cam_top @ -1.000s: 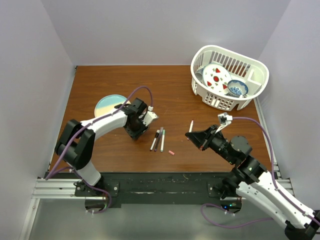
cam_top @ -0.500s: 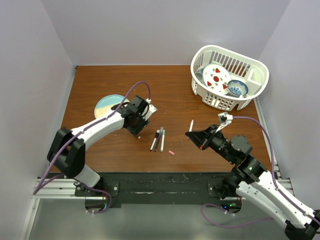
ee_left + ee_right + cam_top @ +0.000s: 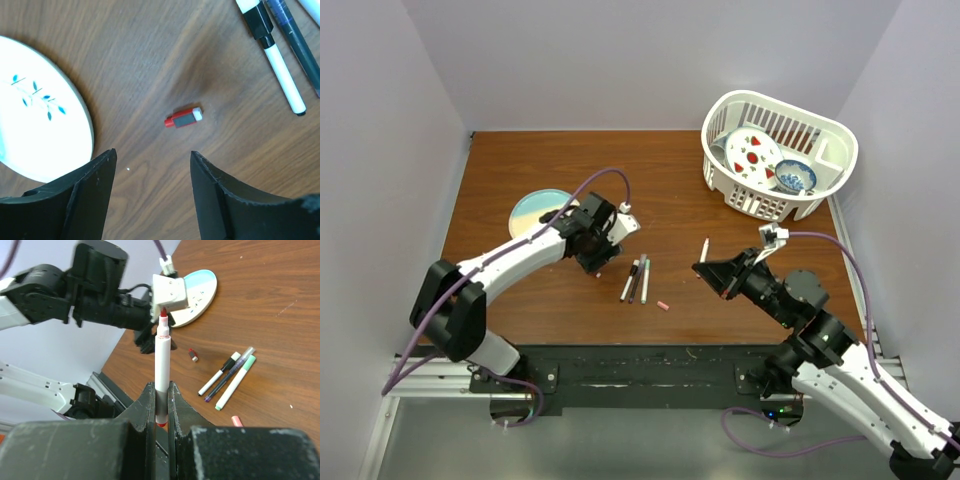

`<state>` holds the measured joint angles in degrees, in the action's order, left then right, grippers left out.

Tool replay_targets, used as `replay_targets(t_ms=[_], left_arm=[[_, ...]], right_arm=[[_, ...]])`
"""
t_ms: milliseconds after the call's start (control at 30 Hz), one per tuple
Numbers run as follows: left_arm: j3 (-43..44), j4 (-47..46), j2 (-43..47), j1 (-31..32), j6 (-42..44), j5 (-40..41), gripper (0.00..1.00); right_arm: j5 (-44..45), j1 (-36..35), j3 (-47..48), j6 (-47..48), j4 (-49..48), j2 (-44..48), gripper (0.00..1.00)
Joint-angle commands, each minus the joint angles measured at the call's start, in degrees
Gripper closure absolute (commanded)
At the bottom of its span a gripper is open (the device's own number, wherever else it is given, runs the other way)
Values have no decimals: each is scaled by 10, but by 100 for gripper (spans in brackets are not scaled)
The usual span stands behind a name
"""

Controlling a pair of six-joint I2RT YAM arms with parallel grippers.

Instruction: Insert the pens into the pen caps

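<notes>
Top view: left gripper (image 3: 601,264) points down at the brown wooden table (image 3: 520,290), just right of the round pale blue-and-cream plate (image 3: 532,210). Its opening cannot be read here, and nothing shows in it. Right gripper (image 3: 705,268) is clamped on a slim white-barrelled pen with a red tip (image 3: 704,250) and holds it off the table. Three more pens (image 3: 636,280) lie side by side between the arms, with a small pink plastic cap (image 3: 663,305) just beside them. A white plastic basket (image 3: 825,165) of dishes sits at the far right.

Left wrist view: the jaws are spread wide and empty. The short red plastic cap (image 3: 184,118) lies flat on the wood ahead of them, right of the gap's centre. The plate rim is near on the left. A white pen with black trim (image 3: 280,75) and a dark purple pen (image 3: 295,42) are at upper right, apart from the cap.

Right wrist view: the jaws pinch the red-tipped pen low on the barrel, tip pointing away towards the left arm. The red cap lies on the table below.

Step, as a judgement: fetching the red cap for the pen already in hand, with the grasp not yet made. Next move: lower the left gripper over the cap and close across its short body. Lift it with the open end facing the pen, then line the two up on one axis. The cap is tiny, so a slightly off closure could flick it away.
</notes>
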<state>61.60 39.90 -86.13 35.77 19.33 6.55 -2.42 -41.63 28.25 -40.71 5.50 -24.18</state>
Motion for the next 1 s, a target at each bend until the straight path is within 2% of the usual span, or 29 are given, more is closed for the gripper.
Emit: replay_targets(t_ms=[0,333,533,800,967], left_arm=[[22,-13,-54,2,40,-15,36],[-3,-37,-109,4,75,-11,39],[5,-51,-127,4,96,-50,42],[-4,-41,-147,4,105,-56,53],[-4,-25,-153,4,96,-63,66]], right_arm=[[21,-2,31,16,7,21,100],[35,-1,40,37,43,46,100],[41,-1,49,47,48,41,100],[43,-1,40,40,35,40,100],[43,-1,39,39,35,41,100]])
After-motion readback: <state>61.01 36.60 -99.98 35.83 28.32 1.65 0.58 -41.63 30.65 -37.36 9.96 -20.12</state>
